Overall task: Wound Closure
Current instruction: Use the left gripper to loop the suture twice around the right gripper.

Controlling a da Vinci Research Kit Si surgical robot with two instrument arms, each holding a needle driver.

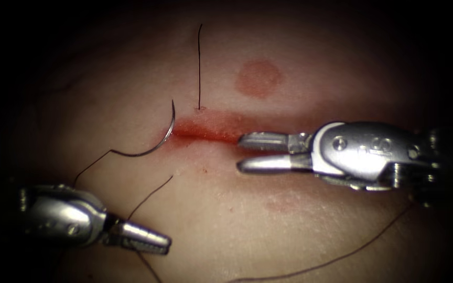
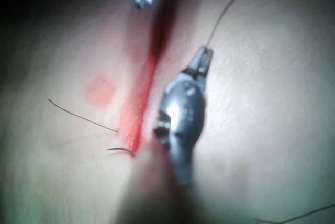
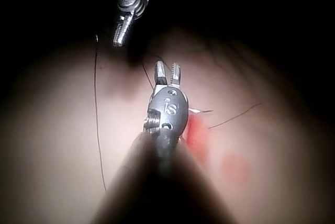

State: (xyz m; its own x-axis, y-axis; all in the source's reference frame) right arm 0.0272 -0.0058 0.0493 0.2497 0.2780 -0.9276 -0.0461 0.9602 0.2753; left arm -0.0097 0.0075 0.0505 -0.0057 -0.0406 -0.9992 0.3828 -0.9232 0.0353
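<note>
while the right hand holds nothing and the left holds the thread, right hand (image 1: 239, 152) spread, left hand (image 1: 155, 241) pressed together, needle (image 1: 166, 133) arcs tip-up.

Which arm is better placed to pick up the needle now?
Probably right: the right claw is open, empty, pointing along the cut at the needle; the left claw is shut, farther off.

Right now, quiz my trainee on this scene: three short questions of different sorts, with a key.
1. True or false: the right hand holds the needle.
2. By the endoscope view, the needle sits at which part of the cut? A) left end B) middle C) right end
3. Fill in: the right hand's jaws stand ____.

Key: 1 false, as neither tool holds the needle; 2 A; 3 open, holding nothing.
</note>
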